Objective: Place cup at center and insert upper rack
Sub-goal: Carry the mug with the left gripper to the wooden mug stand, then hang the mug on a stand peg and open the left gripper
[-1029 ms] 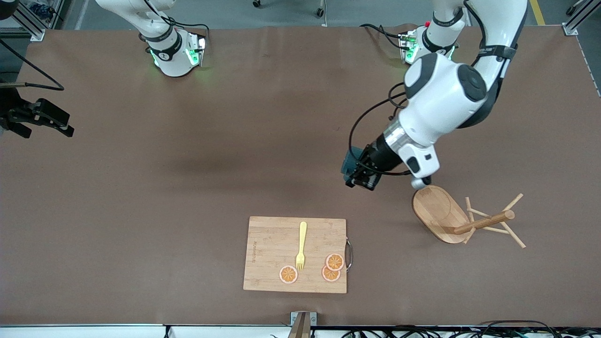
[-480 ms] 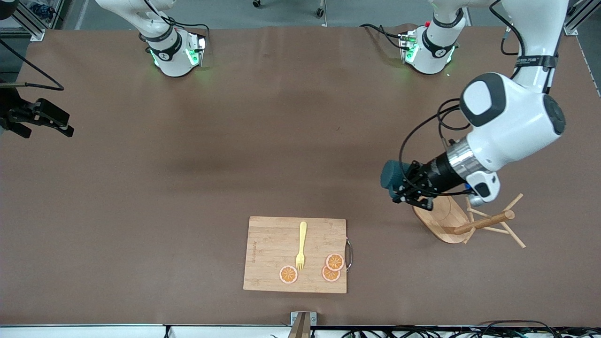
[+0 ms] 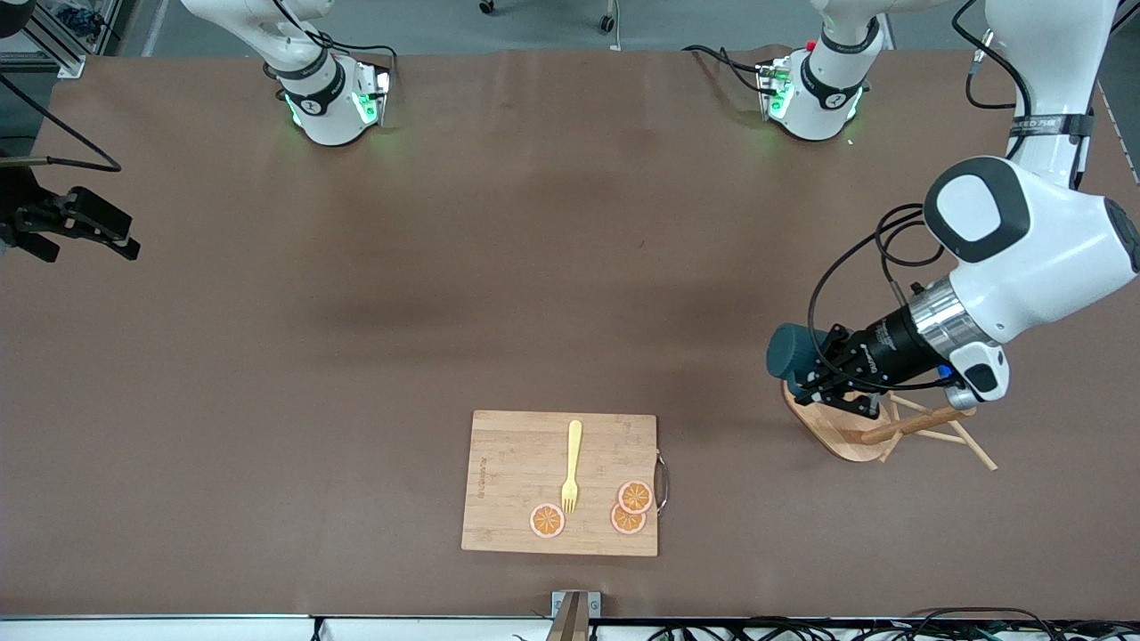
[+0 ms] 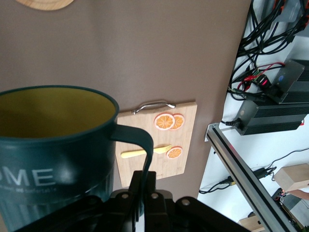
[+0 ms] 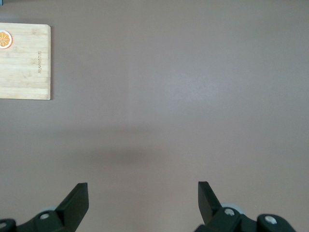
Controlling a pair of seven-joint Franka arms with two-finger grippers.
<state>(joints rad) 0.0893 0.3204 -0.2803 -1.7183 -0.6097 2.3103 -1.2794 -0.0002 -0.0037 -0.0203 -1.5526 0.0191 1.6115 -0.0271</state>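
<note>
The left gripper (image 3: pixel 815 378) is clamped on the handle of the cup (image 3: pixel 790 352); in the left wrist view the handle is seen pinched between the pressed-together fingers (image 4: pixel 145 186), with the cup (image 4: pixel 53 150) tipped so that its yellowish interior and white lettering face the camera. The cup is held in the air over the oval base of the upper rack (image 3: pixel 877 418), at the edge of the base toward the table's centre.

The upper rack is standing upright on the table (image 3: pixel 356 312), toward the left arm's end. Its post and pegs are seen toward 3 o'clock from the base in the front view.

The cutting board (image 3: pixel 561 483) is located at about 8 o'clock from the cup, nearer to the front camera, well apart from the rack. A yellow fork (image 3: pixel 571 466) and three orange slices (image 3: pixel 628 509) are carried on it; a metal handle (image 3: pixel 662 482) is fitted to its edge toward the rack.

The right gripper (image 5: pixel 143 198) is held over bare table at the right arm's end, with its fingers spread wide and nothing between them. The right arm is waiting.
</note>
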